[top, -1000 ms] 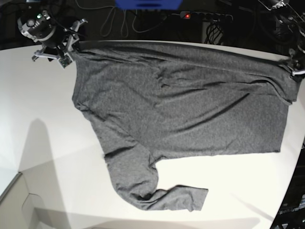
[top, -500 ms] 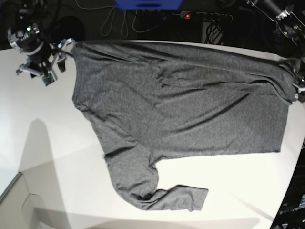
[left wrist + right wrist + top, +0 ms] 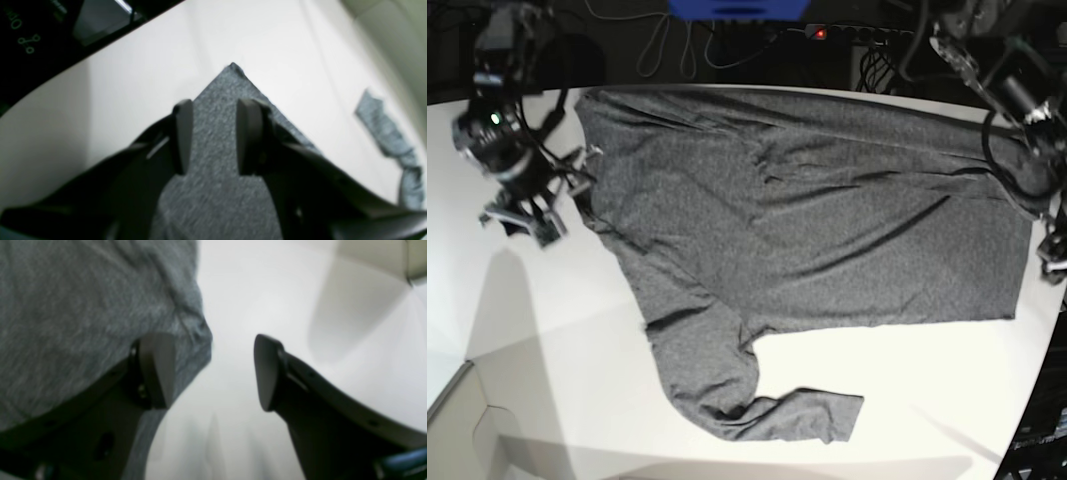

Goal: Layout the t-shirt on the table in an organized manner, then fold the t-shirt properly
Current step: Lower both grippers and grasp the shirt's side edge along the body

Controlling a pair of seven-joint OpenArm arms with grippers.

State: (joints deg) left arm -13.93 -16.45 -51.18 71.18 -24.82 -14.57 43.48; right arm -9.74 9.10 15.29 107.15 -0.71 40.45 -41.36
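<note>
The dark grey t-shirt [image 3: 807, 220] lies spread on the white table [image 3: 527, 330], body wide across the far half and one long sleeve [image 3: 757, 410] bent toward the near edge. My right gripper [image 3: 545, 200] hovers at the shirt's left edge, open. In the right wrist view one fingertip [image 3: 158, 370] is over the t-shirt [image 3: 66, 306] hem and the other is over bare table [image 3: 250, 290]. My left gripper [image 3: 1052, 255] is at the shirt's right edge. Its jaws [image 3: 215, 133] stand apart above the t-shirt's corner [image 3: 230, 83], gripping nothing.
The table's curved rim [image 3: 1037, 400] runs close past the shirt's right side, with dark floor beyond. Behind the far edge are a power strip with a red light [image 3: 822, 33], cables and a blue object [image 3: 737, 8]. A seam crosses the near left corner [image 3: 467, 400].
My right gripper has opened wider, left the shirt's far left corner and moved nearer along the left edge. The left arm has moved nearer along the right edge.
</note>
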